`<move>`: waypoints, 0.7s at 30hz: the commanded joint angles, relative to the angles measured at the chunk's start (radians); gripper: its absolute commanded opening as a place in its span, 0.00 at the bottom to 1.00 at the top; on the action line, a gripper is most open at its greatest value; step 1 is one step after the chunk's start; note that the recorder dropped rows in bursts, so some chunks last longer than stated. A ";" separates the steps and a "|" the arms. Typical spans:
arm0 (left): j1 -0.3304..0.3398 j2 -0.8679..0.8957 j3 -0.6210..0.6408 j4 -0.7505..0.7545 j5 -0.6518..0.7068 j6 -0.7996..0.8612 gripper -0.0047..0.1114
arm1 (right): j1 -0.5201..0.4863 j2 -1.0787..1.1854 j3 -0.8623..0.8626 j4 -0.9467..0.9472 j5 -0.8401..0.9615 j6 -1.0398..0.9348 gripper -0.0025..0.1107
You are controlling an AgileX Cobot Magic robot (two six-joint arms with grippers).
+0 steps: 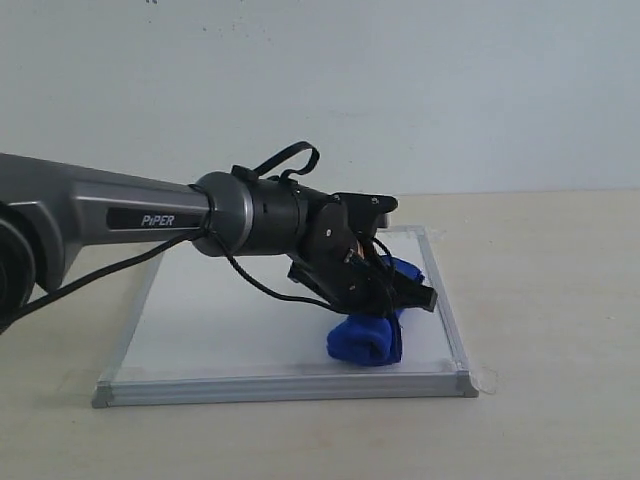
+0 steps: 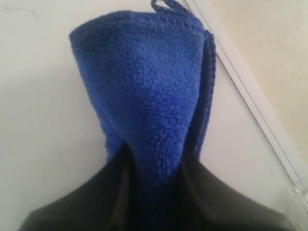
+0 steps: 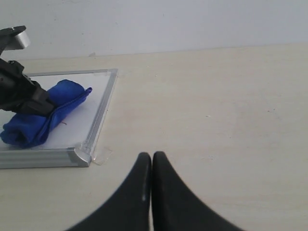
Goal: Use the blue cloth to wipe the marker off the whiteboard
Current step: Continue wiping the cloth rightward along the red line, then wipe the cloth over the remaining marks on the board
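Blue cloth (image 1: 365,340) lengthwise along whiteboard (image 1: 230,320) edge, clamped in left pincer (image 1: 405,292), right pincer (image 3: 152,156) together.

We see a pale beige table (image 1: 560,290) with a matte, faintly speckled top. Directly on it lies the whiteboard (image 1: 200,320), flat, its silver-grey frame resting on the table all along the near edge. At the whiteboard's near right corner a scrap of clear tape (image 3: 102,155) runs from the frame out onto the table. The table stretches on well past the whiteboard's right side and behind it.
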 commanded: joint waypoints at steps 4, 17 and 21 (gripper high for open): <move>0.130 0.025 -0.004 0.018 0.052 -0.076 0.07 | -0.002 -0.004 -0.001 0.001 -0.007 0.000 0.02; 0.005 0.056 -0.120 -0.139 0.064 -0.028 0.07 | -0.002 -0.004 -0.001 0.001 -0.007 0.000 0.02; -0.045 0.095 -0.152 -0.160 0.070 -0.019 0.07 | -0.002 -0.004 -0.001 0.001 -0.007 0.000 0.02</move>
